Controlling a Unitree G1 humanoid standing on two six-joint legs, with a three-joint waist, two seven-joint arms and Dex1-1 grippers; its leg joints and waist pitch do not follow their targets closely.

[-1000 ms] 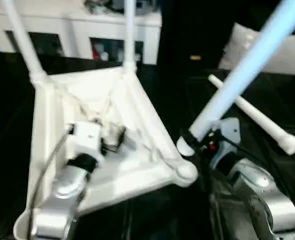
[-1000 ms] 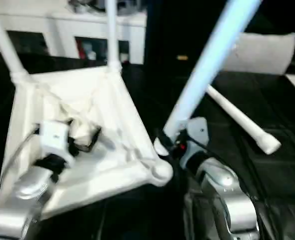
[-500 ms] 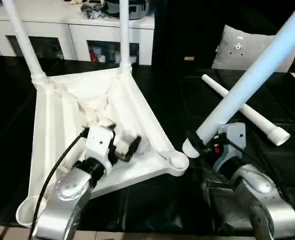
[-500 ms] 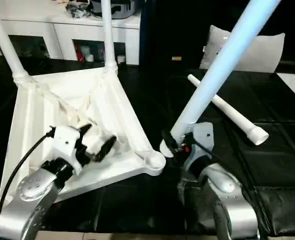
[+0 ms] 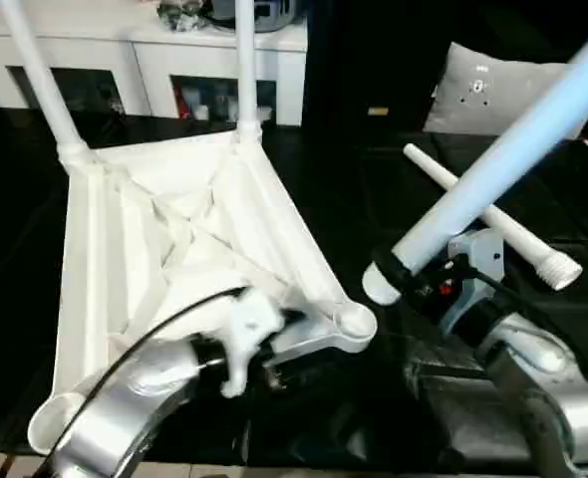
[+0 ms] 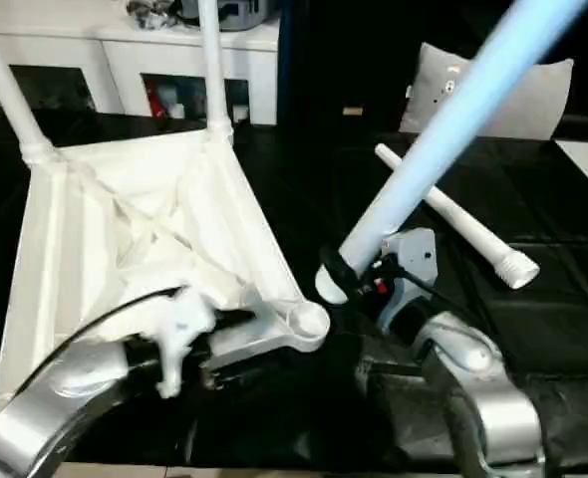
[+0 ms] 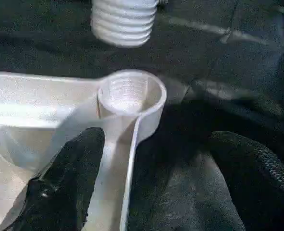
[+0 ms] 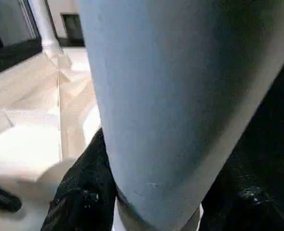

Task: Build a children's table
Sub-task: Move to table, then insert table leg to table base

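The right hand (image 5: 399,271) is clamped on a leg (image 5: 513,149) just above its threaded end, which hangs a little to the right of the near right socket (image 5: 354,321) and slightly above it. The leg tilts steeply up and away to the right, well off upright.

The left hand (image 6: 236,349) sits at the near edge of the top (image 5: 125,259), beside that same socket. Its fingers (image 7: 67,183) stand apart, one over the ribbed underside and the other outside the rim, straddling the edge without yet pinching it.

The top lies upside down on the black counter (image 5: 334,199), ribs facing up. Two legs already stand in the far sockets, one at the far left (image 5: 40,75) and one at the far middle (image 5: 244,65). The near left socket (image 5: 60,413) is empty. A fourth leg (image 6: 453,214) lies loose on the counter to the right, behind the right arm. A cushion (image 5: 498,85) leans at the far right, and a white cabinet (image 5: 154,50) stands beyond the counter.

The step in hand looks like fitting the third leg. Next, the left hand probably needs to close on the rim to steady the top, while the right brings the leg upright, centres its thread over the socket, lowers it in and turns it home.
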